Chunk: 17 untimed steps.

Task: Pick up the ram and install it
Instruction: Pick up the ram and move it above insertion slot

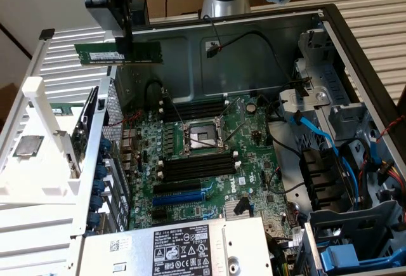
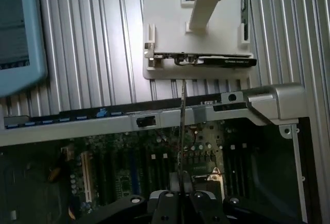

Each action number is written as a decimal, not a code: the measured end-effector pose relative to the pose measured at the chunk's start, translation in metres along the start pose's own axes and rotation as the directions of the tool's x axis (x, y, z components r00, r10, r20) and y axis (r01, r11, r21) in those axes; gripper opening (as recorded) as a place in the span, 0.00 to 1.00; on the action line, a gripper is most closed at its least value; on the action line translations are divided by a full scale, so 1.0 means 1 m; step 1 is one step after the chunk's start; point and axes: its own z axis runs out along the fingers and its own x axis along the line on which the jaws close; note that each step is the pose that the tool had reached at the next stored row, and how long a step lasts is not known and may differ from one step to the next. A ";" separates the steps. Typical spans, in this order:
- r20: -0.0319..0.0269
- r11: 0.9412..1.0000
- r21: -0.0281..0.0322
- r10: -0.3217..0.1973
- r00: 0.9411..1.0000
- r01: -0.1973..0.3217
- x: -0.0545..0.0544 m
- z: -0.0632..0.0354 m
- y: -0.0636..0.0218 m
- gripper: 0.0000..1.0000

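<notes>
The ram (image 1: pixel 101 52), a long green stick with a white sticker, hangs level in the air above the case's upper rim, toward the exterior view's left. My gripper (image 1: pixel 127 46) is shut on it near its middle, gripping from above. In the wrist view the ram (image 2: pixel 182 126) shows edge-on as a thin line running out from between my gripper (image 2: pixel 181 195) fingers. Black memory slots (image 1: pixel 193 110) and a second bank (image 1: pixel 196 165) lie on either side of the processor socket (image 1: pixel 203 138) on the motherboard, well below and to the exterior view's right of the held stick.
A white plastic holder (image 1: pixel 38 155) stands outside the case at the exterior view's left. A blue slot (image 1: pixel 181 197) and the power supply (image 1: pixel 177 247) lie near the front. Drive cages and cables (image 1: pixel 330 136) fill the right. The case's metal rim (image 2: pixel 154 117) crosses under the stick.
</notes>
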 end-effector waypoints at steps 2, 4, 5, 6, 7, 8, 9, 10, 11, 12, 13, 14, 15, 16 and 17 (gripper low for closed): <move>-0.002 1.000 -0.003 -0.001 1.000 0.001 -0.001 0.0003 -0.0216 0.13; -0.005 1.000 -0.017 -0.017 1.000 0.017 -0.002 0.0009 -0.0345 0.13; -0.005 1.000 -0.020 -0.021 1.000 0.021 -0.002 0.0011 -0.0365 0.13; -0.007 0.999 -0.025 -0.031 0.999 0.031 -0.003 0.0020 -0.0405 0.13; -0.007 0.999 -0.030 -0.043 0.999 0.043 -0.003 0.0045 -0.0450 0.13; -0.009 0.997 -0.032 -0.071 0.997 0.071 -0.005 0.0124 -0.0561 0.13; -0.011 0.996 -0.032 -0.081 0.997 0.081 -0.005 0.0159 -0.0603 0.13; -0.013 0.996 -0.032 -0.087 0.996 0.086 -0.006 0.0177 -0.0623 0.13; -0.013 0.995 -0.032 -0.092 0.996 0.091 -0.006 0.0196 -0.0638 0.13; -0.013 0.995 -0.031 -0.096 0.995 0.095 -0.006 0.0213 -0.0652 0.13; -0.014 0.995 -0.031 -0.100 0.995 0.099 -0.006 0.0231 -0.0663 0.13; -0.014 0.994 -0.031 -0.103 0.995 0.102 -0.006 0.0248 -0.0666 0.13; -0.014 0.994 -0.031 -0.107 0.994 0.106 -0.006 0.0266 -0.0666 0.13; -0.014 0.993 -0.031 -0.111 0.994 0.111 -0.007 0.0284 -0.0667 0.13; -0.014 0.993 -0.031 -0.118 0.993 0.117 -0.007 0.0303 -0.0668 0.13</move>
